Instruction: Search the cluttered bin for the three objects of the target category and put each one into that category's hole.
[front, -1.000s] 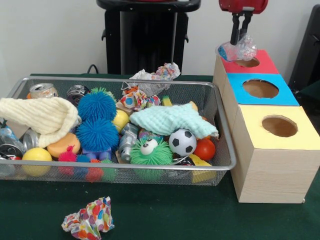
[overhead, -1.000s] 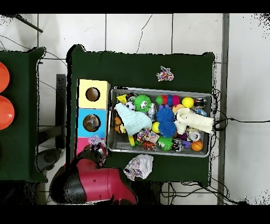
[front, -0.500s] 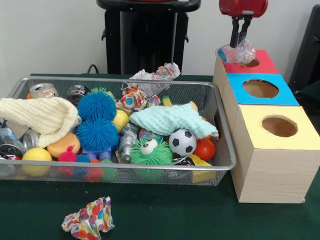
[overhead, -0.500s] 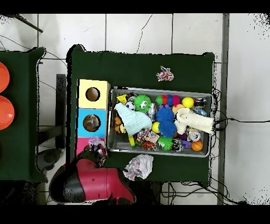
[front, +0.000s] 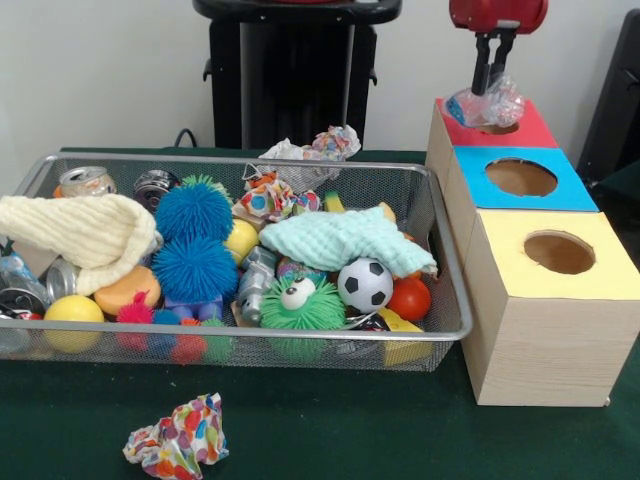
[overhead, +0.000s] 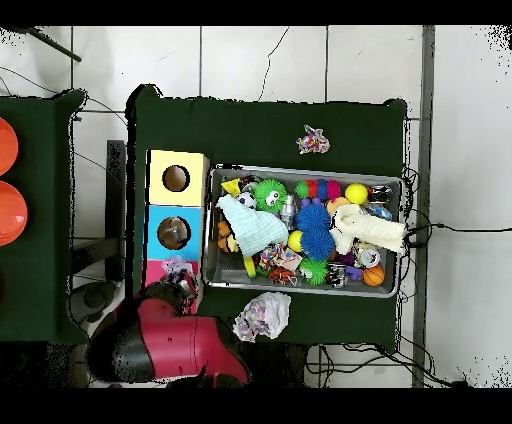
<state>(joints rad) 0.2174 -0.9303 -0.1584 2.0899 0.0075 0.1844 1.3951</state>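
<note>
"Above the red box (front: 520, 130), see that? The gripper (front: 489, 88) has its two fingers pinched down on a crumpled clear wrapper (front: 484, 104), and the wad hangs right over the hole in that red top."

"Why so high? It's not touching the box."

"I'd guess so the bundle can drop straight in once the fingers part. It looks a shade toward the bin side of the hole, so a loose corner could catch the rim."

"And the other boxes?"

"The blue box (front: 520, 178) sits just beside the red box, touching it, and the yellow box (front: 556, 255) touches the blue one on the far side from the red. Each has its own round hole, so red must be the one for crumpled wrappers or paper, as I read it."

"Are there more of those around?"

"A patterned paper ball (front: 267, 196) lies in the wire bin (front: 440, 215), which stands right alongside the red box. Another crumpled sheet (front: 315, 146) rests behind the bin's rim, and a colourful wad (front: 178, 437) lies on the green cloth (front: 330, 425), well away from the red box, on the bin's opposite long side."

"So those two aren't in the bin at all."

"Right. From overhead the red arm (overhead: 165, 345) reaches over to the red box (overhead: 170, 272), with that loose sheet (overhead: 262, 315) lying just beside it outside the bin."

"How far along, then?"

"One piece about to go in, I'd say. How many are already inside, I can't see."
</note>
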